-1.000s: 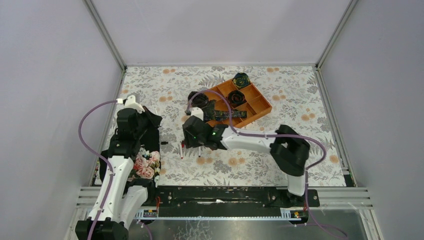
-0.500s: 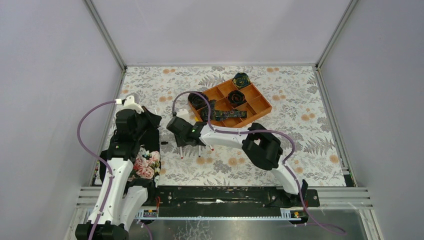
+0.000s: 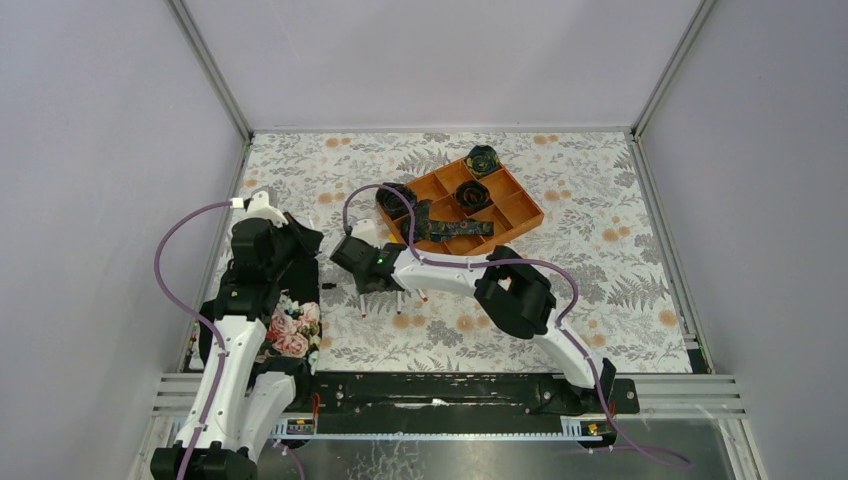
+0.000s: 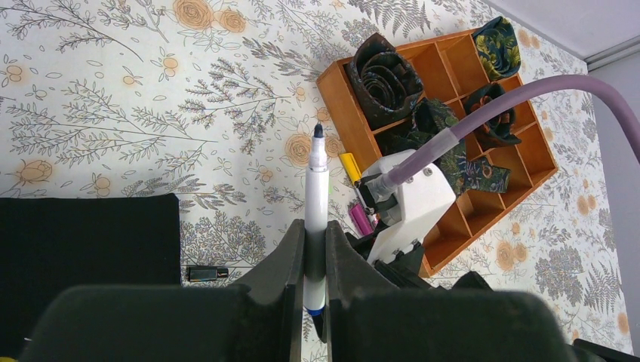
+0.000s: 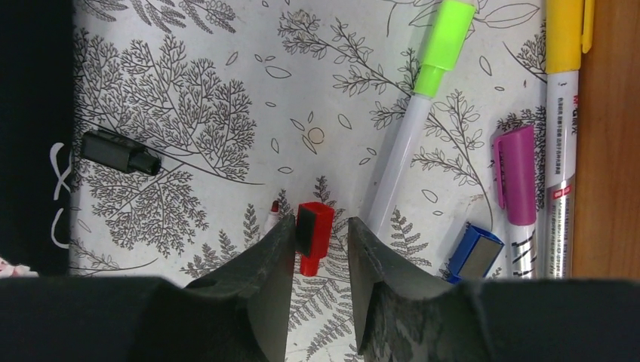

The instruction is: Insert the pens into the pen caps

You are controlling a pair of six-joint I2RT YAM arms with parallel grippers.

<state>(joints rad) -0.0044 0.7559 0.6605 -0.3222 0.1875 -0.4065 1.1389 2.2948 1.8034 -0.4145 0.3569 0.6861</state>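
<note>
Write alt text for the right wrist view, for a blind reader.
The right gripper stands open around a red cap on a floral cloth, a red pen tip beside it. Nearby lie a black cap, a blue cap, a green-capped pen, a magenta-capped pen and a yellow-capped pen.

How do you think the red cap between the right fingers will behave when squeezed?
The red cap looks small and rigid, so probably light. Its squarish end suggests it won't roll, though smooth plastic may slip if pinched off-centre.

A robotics lab cell: blank walls (image 3: 100,150), aluminium frame (image 3: 211,72), bolted arms (image 3: 450,272).
</note>
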